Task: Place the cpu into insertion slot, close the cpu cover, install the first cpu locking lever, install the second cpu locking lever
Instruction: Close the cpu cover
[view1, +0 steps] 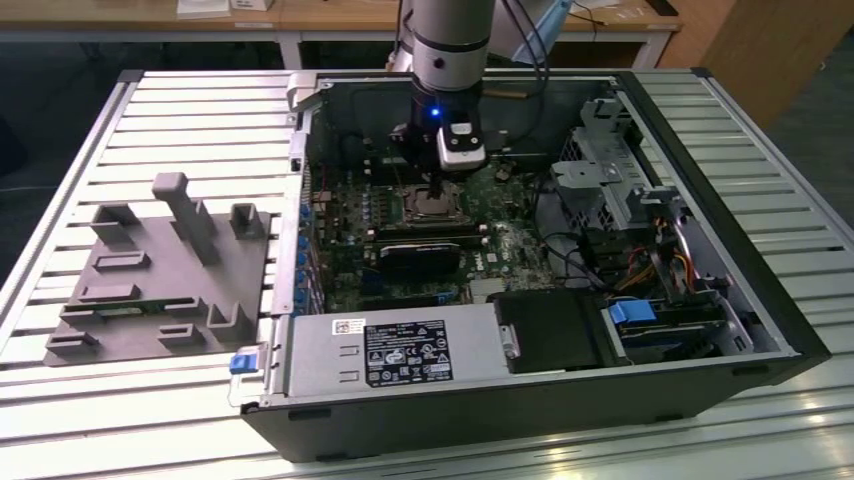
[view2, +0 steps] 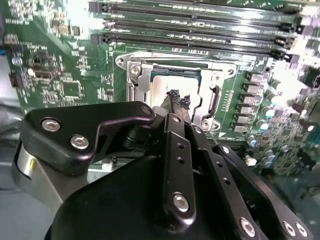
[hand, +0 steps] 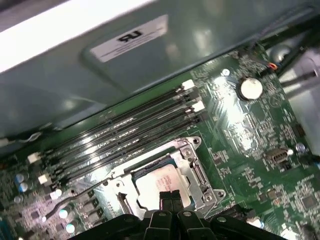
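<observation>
Exterior view: the arm reaches down into an open computer case (view1: 534, 415) lying on a slatted table (view1: 187, 120), and its pincer (view1: 439, 190) hangs right over the insertion slot (view1: 430, 207) on the green motherboard (view1: 501, 215). In both wrist views the cpu (view2: 160, 89) (hand: 156, 181) sits flat inside the slot, silvery top up, and the cpu cover (view2: 216, 75) (hand: 196, 172) appears to lie down around it, the chip showing through its square window. The pincer (view2: 178, 98) (hand: 171, 196) is pressed together with nothing between its tips, which are at the middle of the chip's top; I cannot tell whether they touch it. Long black memory slots (view2: 190, 25) (hand: 125, 132) run just beside the slot. A grey fixture (view1: 160, 270) rests on the table well away from the slot, outside the case.
</observation>
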